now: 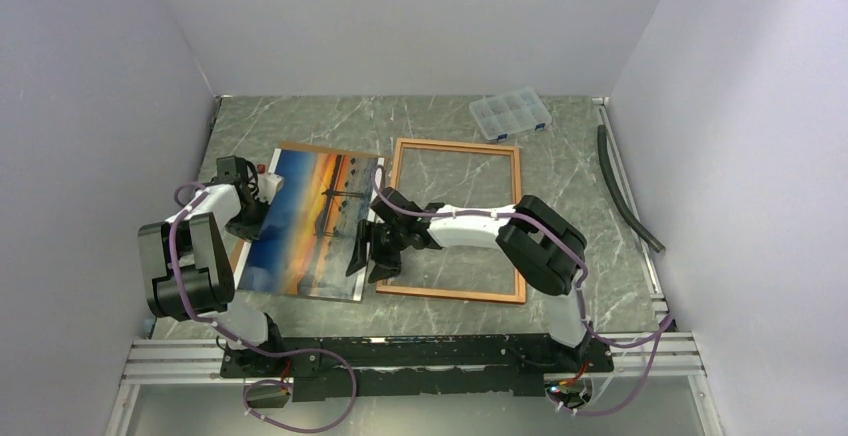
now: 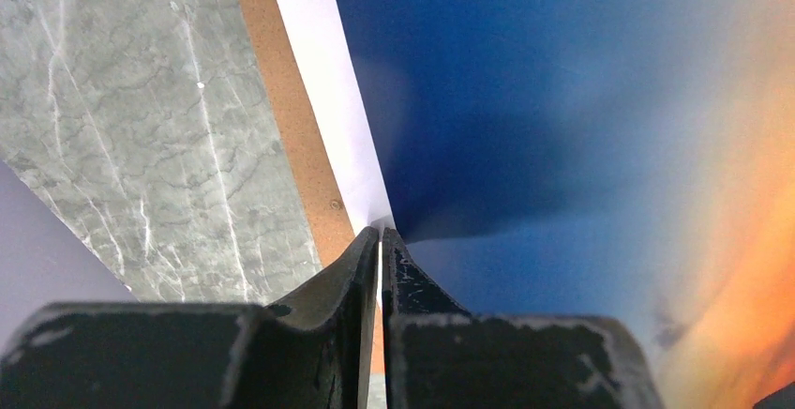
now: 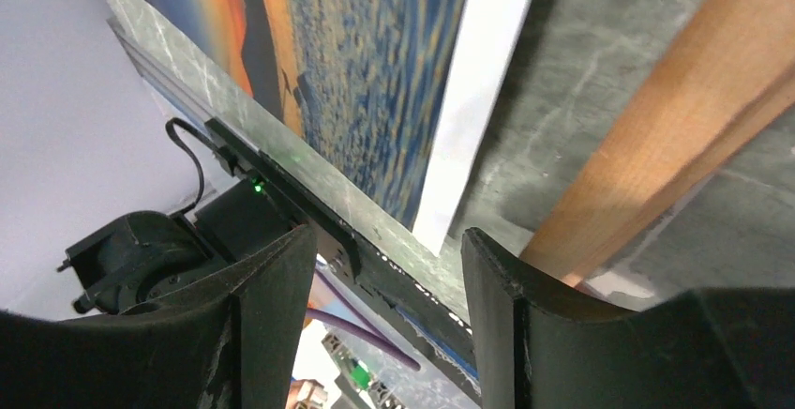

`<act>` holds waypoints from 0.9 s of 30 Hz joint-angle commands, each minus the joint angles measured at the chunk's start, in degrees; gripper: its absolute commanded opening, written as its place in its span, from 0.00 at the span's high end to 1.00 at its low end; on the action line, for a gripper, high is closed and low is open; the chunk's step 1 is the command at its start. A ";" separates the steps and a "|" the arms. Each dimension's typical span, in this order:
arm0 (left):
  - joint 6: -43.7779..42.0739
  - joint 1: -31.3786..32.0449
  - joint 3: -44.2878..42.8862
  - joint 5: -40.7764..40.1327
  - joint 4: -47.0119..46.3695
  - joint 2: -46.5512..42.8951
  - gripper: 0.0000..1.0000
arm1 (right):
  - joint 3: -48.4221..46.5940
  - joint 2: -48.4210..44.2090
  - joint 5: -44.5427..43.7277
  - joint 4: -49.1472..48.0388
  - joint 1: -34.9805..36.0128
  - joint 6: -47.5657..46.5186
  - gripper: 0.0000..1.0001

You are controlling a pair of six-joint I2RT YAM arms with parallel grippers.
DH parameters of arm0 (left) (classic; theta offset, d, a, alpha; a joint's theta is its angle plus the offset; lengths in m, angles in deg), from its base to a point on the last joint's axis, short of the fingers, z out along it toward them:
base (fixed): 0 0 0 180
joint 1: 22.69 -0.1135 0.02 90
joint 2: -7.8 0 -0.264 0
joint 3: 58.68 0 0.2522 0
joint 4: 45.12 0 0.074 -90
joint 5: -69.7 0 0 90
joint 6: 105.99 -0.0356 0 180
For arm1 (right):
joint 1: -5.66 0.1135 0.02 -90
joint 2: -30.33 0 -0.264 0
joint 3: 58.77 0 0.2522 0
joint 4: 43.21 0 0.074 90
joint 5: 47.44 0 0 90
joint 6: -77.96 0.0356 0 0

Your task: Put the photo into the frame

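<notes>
Overhead, photo: sunset side up; lying left of the frame, outside it; partly over a brown backing board
Left gripper: fingers closed tight, resting on the photo's left edge; the white border shows there, flat on the board
Right gripper: fingers spread apart, holding nothing; poised at the photo's right edge, just beside the frame's left rail
Frame position: flat on the marbled table
Far right of table: small clear compartment box
</notes>
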 commanded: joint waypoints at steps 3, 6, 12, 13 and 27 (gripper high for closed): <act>0.72 0.22 -0.26 2.08 1.01 -2.27 0.89 | -8.54 2.02 -8.52 11.91 2.07 -3.77 0.36; 0.63 0.21 -0.38 2.16 1.13 -2.32 0.89 | -11.09 3.93 -10.30 15.64 2.71 -4.06 0.36; 0.36 0.22 -0.63 2.32 1.27 -2.64 0.90 | -14.30 5.81 -14.47 22.01 3.70 -3.82 0.34; 0.43 0.19 -0.72 2.44 1.33 -2.58 0.90 | -15.32 6.25 -14.84 23.08 3.87 -4.04 0.34; -0.08 0.22 -0.16 2.79 1.21 -2.19 0.92 | -12.94 5.17 -10.48 6.92 3.43 -1.22 0.37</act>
